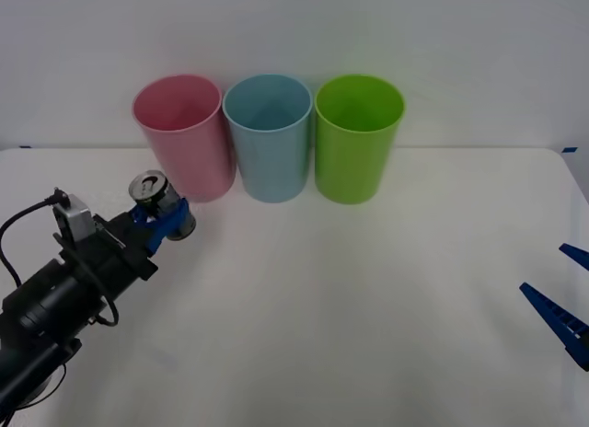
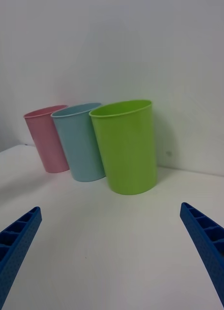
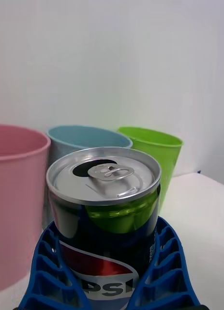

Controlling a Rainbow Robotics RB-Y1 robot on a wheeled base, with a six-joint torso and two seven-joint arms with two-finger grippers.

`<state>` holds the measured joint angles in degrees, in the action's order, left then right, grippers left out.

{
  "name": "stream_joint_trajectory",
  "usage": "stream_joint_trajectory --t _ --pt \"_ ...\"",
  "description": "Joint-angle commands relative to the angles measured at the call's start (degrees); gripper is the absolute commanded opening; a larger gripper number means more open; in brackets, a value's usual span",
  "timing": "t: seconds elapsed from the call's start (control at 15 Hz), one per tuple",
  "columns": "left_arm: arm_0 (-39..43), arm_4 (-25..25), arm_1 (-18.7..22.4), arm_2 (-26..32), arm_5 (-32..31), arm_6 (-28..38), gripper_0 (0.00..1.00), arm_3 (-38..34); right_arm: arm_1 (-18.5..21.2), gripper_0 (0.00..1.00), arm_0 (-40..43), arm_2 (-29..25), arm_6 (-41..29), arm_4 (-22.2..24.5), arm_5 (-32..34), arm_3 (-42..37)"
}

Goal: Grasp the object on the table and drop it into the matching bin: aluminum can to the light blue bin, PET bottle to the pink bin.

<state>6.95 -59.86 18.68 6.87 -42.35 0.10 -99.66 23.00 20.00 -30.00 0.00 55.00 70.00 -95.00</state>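
While clamped, left gripper (image 1: 164, 220) holds aluminum can (image 1: 161, 200)

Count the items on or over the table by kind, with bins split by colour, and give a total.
Pink bin: 1
Light blue bin: 1
Lime green bin: 1
Can, held in the left gripper: 1
Total: 4

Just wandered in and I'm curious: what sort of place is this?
Probably a robot test lab set up for sorting trash. A bare white table against a blank wall holds pink, light blue and lime green bins, and the left claw grips a drink can.
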Motion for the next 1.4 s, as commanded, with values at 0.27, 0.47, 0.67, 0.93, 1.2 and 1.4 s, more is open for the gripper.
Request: stream_joint_trajectory --t 0.27,0.47,0.67,0.93,1.2,1.4 --pt "-0.44 5.63 5.31 -5.64 14.31 6.23 0.0 -9.76 0.0 1.0 0.0 0.0 0.0 0.0 0.0 0.0" --pt "-2.11 6.16 6.54 -6.96 19.85 9.4 0.0 -13.01 0.0 1.0 0.0 0.0 0.0 0.0 0.0 0.0" --pt "-6.68 5.63 7.6 -8.19 25.3 10.1 0.0 -12.84 0.0 1.0 0.0 0.0 0.0 0.0 0.0 0.0" --pt "-13.01 4.75 8.65 -9.86 29.87 10.1 0.0 -9.76 0.0 1.0 0.0 0.0 0.0 0.0 0.0 0.0" --pt "-22.59 2.47 8.83 -12.67 29.78 9.31 0.0 -0.09 0.0 1.0 0.0 0.0 0.0 0.0 0.0 0.0" --pt "-29.89 1.68 8.83 -14.87 29.87 8.34 0.0 7.9 0.0 1.0 0.0 0.0 0.0 0.0 0.0 0.0"
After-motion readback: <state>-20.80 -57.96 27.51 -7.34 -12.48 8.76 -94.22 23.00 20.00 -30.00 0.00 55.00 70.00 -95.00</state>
